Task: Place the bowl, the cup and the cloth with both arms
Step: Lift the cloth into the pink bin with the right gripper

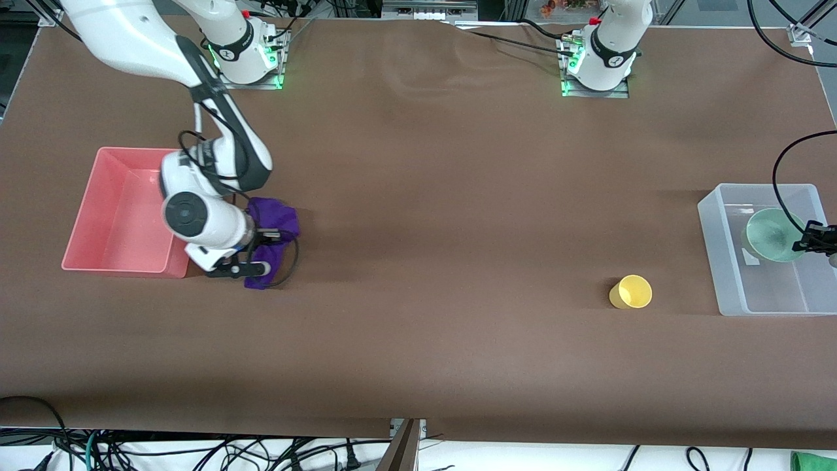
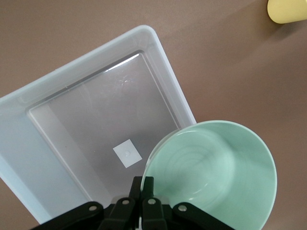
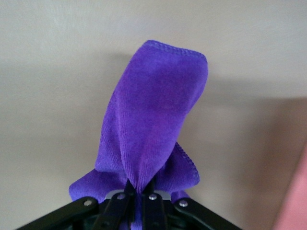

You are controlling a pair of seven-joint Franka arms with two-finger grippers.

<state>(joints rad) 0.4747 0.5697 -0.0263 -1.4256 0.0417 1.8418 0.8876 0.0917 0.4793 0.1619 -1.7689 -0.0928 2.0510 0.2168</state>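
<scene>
Right gripper [image 3: 139, 191] has its fingers pinched together on a fold of the purple cloth [image 1: 271, 239], which hangs bunched from the fingertips over the brown table [image 1: 418, 327], just beside the pink bin [image 1: 118, 216]. On the front view's clock face the cloth sits at about nine o'clock from the table's middle, and the pink bin lies at nine o'clock from the cloth, toward the right arm's end of the table. In the right wrist view the fabric droops in a rounded fold away from the fingers, with a pink edge of the bin showing at one corner.

Left gripper [image 2: 142, 184] is clamped on the rim of the mint-green bowl [image 1: 775, 234], one finger inside the rim and one outside. It holds the bowl tilted over the clear plastic bin [image 1: 719, 261], at about three o'clock from the table's middle, toward the left arm's end.

Upright on the table, the yellow cup [image 1: 632, 292] stands on its own, untouched, near the clear bin and at about eight o'clock from the bowl, nearer the front camera than either bin's middle. The cup's edge also shows in a corner of the left wrist view.
</scene>
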